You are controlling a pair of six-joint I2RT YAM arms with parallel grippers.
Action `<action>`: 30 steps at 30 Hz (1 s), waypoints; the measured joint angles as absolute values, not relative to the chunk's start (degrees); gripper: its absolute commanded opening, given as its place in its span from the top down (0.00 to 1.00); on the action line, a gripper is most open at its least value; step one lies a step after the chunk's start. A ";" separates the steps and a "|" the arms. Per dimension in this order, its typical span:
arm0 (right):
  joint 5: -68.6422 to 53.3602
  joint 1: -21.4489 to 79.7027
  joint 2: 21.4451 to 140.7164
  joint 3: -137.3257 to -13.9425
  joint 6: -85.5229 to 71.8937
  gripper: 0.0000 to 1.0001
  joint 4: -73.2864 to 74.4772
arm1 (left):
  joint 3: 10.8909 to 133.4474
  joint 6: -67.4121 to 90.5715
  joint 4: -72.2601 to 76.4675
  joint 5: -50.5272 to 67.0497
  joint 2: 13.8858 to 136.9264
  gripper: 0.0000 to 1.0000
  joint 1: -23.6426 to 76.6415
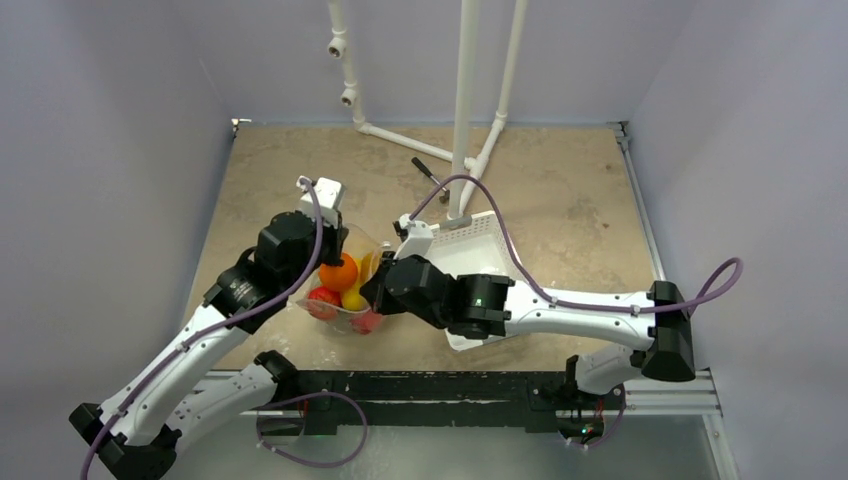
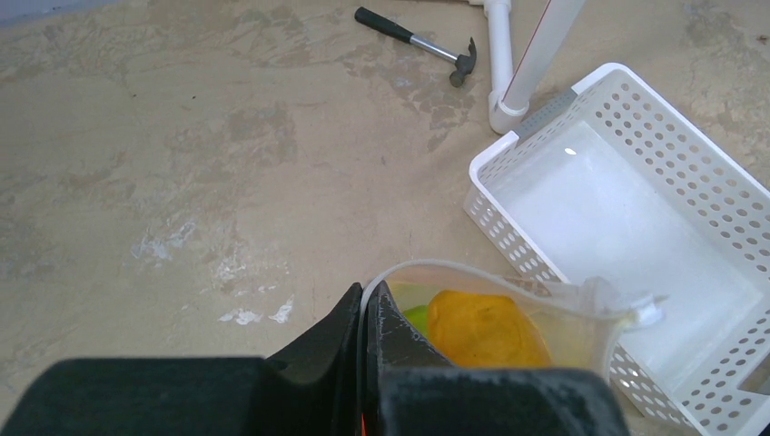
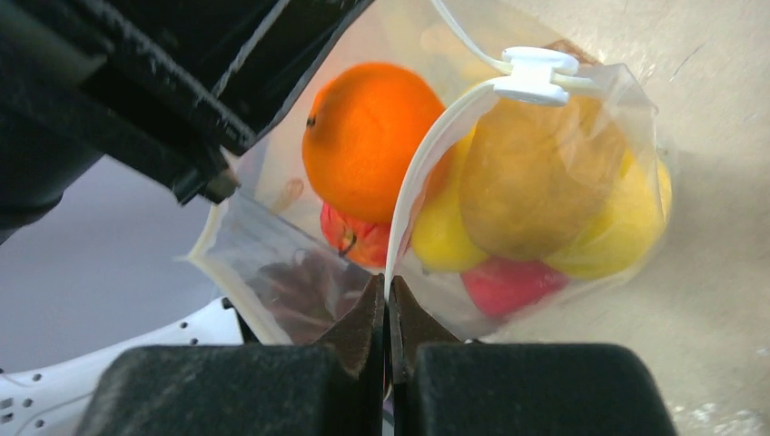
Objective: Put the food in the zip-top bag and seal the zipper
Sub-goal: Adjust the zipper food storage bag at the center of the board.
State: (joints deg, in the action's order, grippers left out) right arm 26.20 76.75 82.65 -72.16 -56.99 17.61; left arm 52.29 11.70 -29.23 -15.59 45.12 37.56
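The clear zip-top bag hangs between my two grippers, full of food: an orange, a red apple, yellow lemons, a brownish-yellow piece and a red piece. My left gripper is shut on the whitish zipper strip at the bag's mouth. My right gripper is shut on the zipper strip of the other side. The white slider sits at the strip's far end. The mouth gapes open.
The white perforated tray lies right of the bag, under my right arm; it also shows in the left wrist view. A hammer lies at the back by the white pipe frame.
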 measured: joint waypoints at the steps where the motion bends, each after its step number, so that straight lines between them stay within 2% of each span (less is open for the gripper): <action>1: 26.70 77.32 82.83 -72.16 -58.15 1.00 17.63 | 52.77 11.31 -29.10 -15.57 45.93 1.00 37.58; 12: 34.09 83.15 88.33 -71.99 -72.60 1.00 17.67 | 52.82 8.21 -27.92 -11.55 48.62 1.00 37.58; 19: 36.16 83.35 90.91 -71.99 -77.14 0.68 18.90 | 47.72 6.50 -27.03 -9.76 44.47 1.00 37.58; 22: 37.06 83.35 90.65 -71.99 -77.65 0.57 18.98 | 46.26 5.72 -26.26 -9.34 42.96 1.00 37.58; 30: 39.07 83.35 88.27 -71.99 -77.36 0.50 22.41 | 44.23 4.12 -24.12 -9.08 41.95 1.00 37.58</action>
